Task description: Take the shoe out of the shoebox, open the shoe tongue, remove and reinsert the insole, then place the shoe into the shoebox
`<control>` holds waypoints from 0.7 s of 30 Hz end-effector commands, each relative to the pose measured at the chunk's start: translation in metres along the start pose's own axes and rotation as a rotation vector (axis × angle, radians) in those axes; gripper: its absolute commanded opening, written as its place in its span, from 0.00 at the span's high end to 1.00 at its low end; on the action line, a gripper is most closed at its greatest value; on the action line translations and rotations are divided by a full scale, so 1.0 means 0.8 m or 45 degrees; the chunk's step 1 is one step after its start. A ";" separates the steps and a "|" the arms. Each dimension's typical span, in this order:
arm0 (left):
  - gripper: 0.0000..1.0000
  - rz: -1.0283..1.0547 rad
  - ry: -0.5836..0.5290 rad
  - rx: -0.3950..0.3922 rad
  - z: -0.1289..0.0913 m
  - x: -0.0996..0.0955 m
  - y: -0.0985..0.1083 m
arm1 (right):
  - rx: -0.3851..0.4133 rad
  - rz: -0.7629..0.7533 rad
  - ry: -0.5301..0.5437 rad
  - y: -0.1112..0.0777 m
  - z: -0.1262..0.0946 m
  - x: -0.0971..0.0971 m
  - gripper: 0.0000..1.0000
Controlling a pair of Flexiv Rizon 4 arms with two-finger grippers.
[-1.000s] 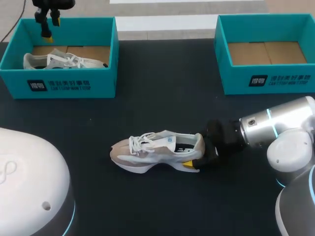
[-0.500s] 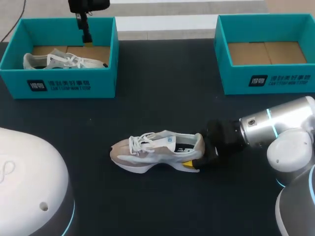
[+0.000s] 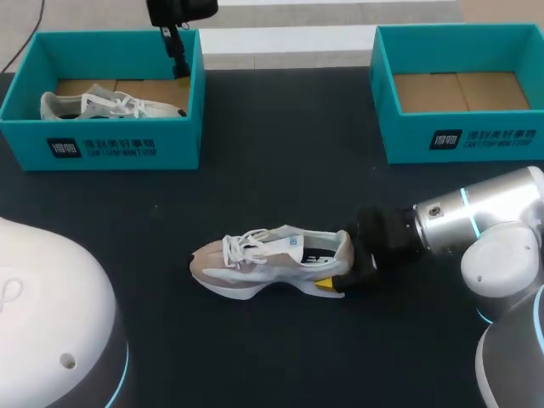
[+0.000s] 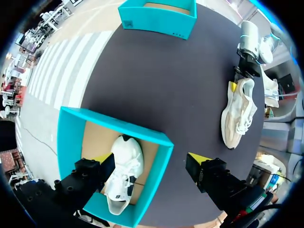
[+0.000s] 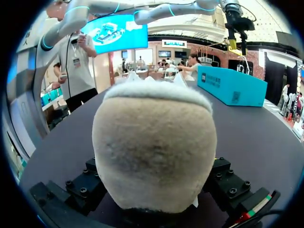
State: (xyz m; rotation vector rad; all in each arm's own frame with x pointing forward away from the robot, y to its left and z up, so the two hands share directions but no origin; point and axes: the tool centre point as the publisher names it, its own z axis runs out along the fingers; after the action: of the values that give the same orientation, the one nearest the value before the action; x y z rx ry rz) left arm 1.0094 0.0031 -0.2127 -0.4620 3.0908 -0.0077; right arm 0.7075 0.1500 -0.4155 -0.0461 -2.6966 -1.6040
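Note:
A beige and white shoe (image 3: 272,259) stands upright on its sole in the middle of the black table, toe to the left. My right gripper (image 3: 340,270) is shut on its heel, one yellow tip showing against the near side of the heel. In the right wrist view the rounded heel (image 5: 152,142) sits between the black fingers (image 5: 78,190). A second white shoe (image 3: 106,105) lies in the left teal shoebox (image 3: 119,146). My left gripper (image 3: 177,49) hangs open above that box's right wall. In the left wrist view, my left gripper (image 4: 151,161) straddles the wall, the boxed shoe (image 4: 122,178) under one finger.
A second teal shoebox (image 3: 463,140) stands at the back right with only brown cardboard in it, also seen as the far box (image 4: 159,14) from the left wrist. My right arm (image 3: 484,221) lies low across the table's right side.
My left gripper has moved to the right along the back of the left shoebox, from left of its middle to its right wall. The right gripper and the shoe have stayed put.

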 end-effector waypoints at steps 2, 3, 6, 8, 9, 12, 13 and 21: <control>0.00 0.002 0.005 -0.004 0.000 -0.002 -0.001 | 0.008 0.002 -0.002 -0.002 0.005 -0.002 1.00; 0.00 0.002 0.005 -0.004 0.000 -0.002 -0.001 | 0.008 0.002 -0.002 -0.002 0.005 -0.002 1.00; 0.00 0.002 0.005 -0.004 0.000 -0.002 -0.001 | 0.008 0.002 -0.002 -0.002 0.005 -0.002 1.00; 0.00 0.002 0.005 -0.004 0.000 -0.002 -0.001 | 0.008 0.002 -0.002 -0.002 0.005 -0.002 1.00; 0.00 0.002 0.005 -0.004 0.000 -0.002 -0.001 | 0.008 0.002 -0.002 -0.002 0.005 -0.002 1.00; 0.00 0.002 0.005 -0.004 0.000 -0.002 -0.001 | 0.008 0.002 -0.002 -0.002 0.005 -0.002 1.00; 0.00 0.002 0.005 -0.004 0.000 -0.002 -0.001 | 0.008 0.002 -0.002 -0.002 0.005 -0.002 1.00; 0.00 -0.151 -0.068 -0.028 -0.003 0.046 -0.002 | 0.008 0.002 -0.002 -0.002 0.005 -0.002 1.00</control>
State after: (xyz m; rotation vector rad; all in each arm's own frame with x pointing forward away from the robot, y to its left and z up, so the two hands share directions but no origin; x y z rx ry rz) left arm 0.9994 -0.0055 -0.2128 -0.5703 3.0784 0.0073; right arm 0.7074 0.1500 -0.4155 -0.0460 -2.6965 -1.6040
